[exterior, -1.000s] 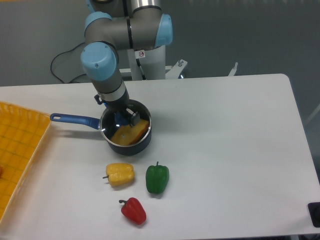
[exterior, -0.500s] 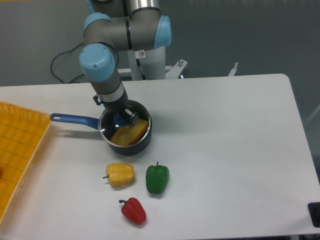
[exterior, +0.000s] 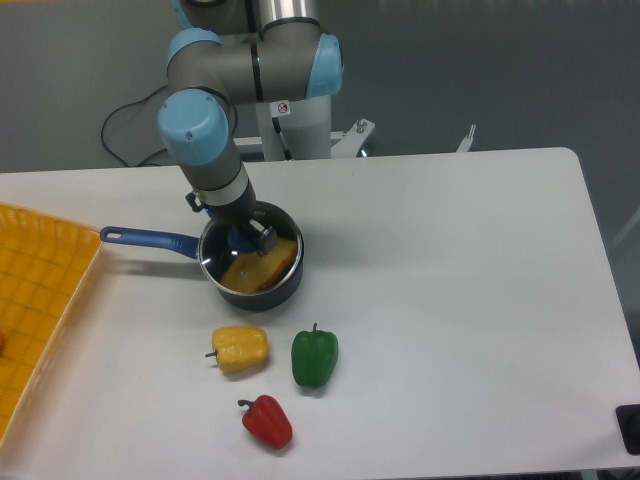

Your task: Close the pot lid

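Glass glints over the black pot (exterior: pixel 252 285): the lid (exterior: pixel 251 264) sits across its mouth, though its rim is hard to trace against the pot's edge. The gripper (exterior: pixel 243 237) is down on the lid's centre, covering the knob, and I cannot tell whether its fingers are spread or pinching. Something yellow shows blurred through the glass. The pot's blue handle (exterior: pixel 148 239) points left toward a yellow tray (exterior: pixel 40 300), cut off by the frame edge.
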### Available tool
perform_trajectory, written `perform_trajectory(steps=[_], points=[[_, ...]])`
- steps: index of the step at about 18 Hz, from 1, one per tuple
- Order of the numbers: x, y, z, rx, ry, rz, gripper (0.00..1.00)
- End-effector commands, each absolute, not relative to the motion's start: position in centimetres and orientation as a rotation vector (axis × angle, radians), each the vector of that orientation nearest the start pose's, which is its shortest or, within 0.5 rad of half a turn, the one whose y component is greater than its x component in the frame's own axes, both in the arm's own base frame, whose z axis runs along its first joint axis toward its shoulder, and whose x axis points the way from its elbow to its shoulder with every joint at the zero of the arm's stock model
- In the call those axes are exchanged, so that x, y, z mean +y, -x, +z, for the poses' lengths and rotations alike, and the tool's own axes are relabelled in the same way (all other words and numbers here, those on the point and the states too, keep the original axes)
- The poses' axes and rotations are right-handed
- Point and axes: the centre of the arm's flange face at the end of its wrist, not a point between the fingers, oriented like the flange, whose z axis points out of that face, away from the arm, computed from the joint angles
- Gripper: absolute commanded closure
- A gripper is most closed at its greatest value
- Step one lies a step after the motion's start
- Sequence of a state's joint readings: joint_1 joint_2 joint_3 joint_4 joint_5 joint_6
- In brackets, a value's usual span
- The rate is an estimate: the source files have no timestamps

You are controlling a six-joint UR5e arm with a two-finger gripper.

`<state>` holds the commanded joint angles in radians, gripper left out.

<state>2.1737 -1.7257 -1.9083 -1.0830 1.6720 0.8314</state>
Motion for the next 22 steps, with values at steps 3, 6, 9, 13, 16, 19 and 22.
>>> perform_trajectory(steps=[3, 6, 9, 13, 16, 19, 22], points=[[49.0, 18.8, 29.8, 0.369, 3.187, 0.119, 0.47], [49.0, 18.8, 29.7, 0.371, 3.188, 0.118, 0.15], [49.1, 18.8, 29.6, 0.37, 3.194, 0.119, 0.01], [49.3, 18.6, 29.5, 0.372, 3.193, 0.117, 0.0], [49.8, 19.2, 30.7, 0.358, 3.17, 0.131, 0.0], [51.0, 20.2, 33.3, 0.347, 3.134, 0.182, 0.0], [52.5, 21.8, 35.8, 0.339, 3.088, 0.231, 0.0]])
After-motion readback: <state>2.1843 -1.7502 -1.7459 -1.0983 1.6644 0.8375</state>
